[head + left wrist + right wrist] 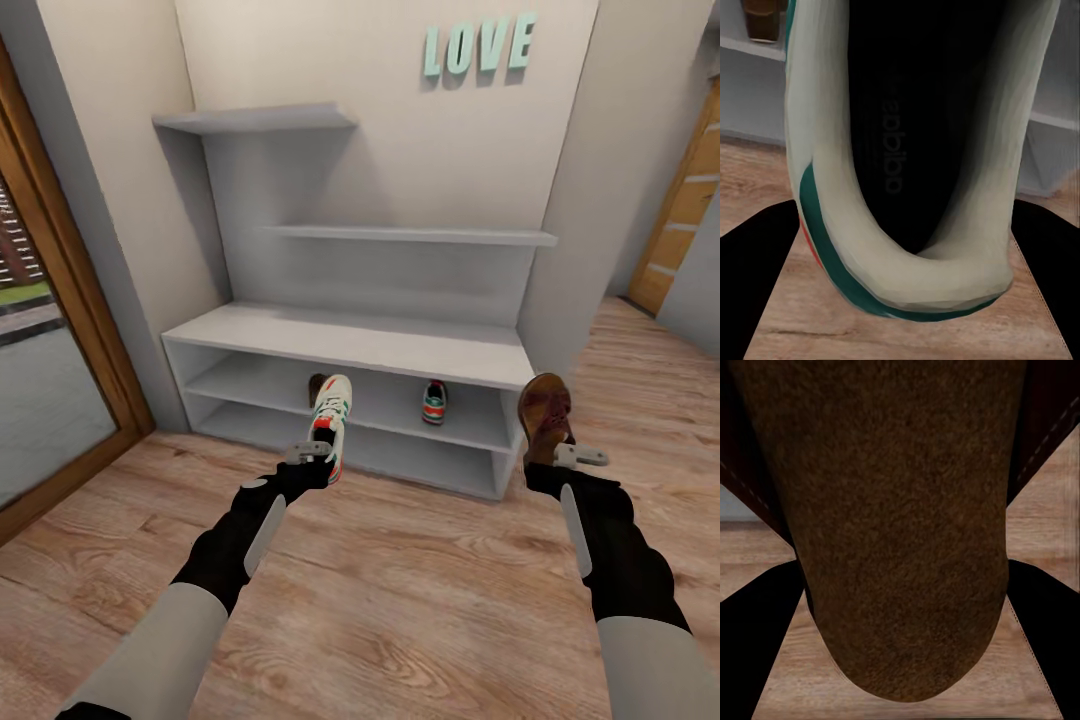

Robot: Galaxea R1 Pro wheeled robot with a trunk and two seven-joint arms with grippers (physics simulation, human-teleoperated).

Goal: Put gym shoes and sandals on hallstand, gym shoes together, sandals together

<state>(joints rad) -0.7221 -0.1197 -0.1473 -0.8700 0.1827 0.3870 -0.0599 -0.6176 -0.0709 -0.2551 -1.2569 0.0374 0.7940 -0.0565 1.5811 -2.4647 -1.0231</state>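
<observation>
We see the left end effector [322, 462] pinching a cream gym shoe [331, 420], smooth upper with green stripes, held up at frame centre before the pale grey hallstand [350, 342]. The right end effector [560, 462] pinches a dark brown, grainy sandal [545, 410] at centre right. A second gym shoe [434, 402] sits on the middle shelf. Something brown shows behind the held shoe, mostly hidden.
</observation>
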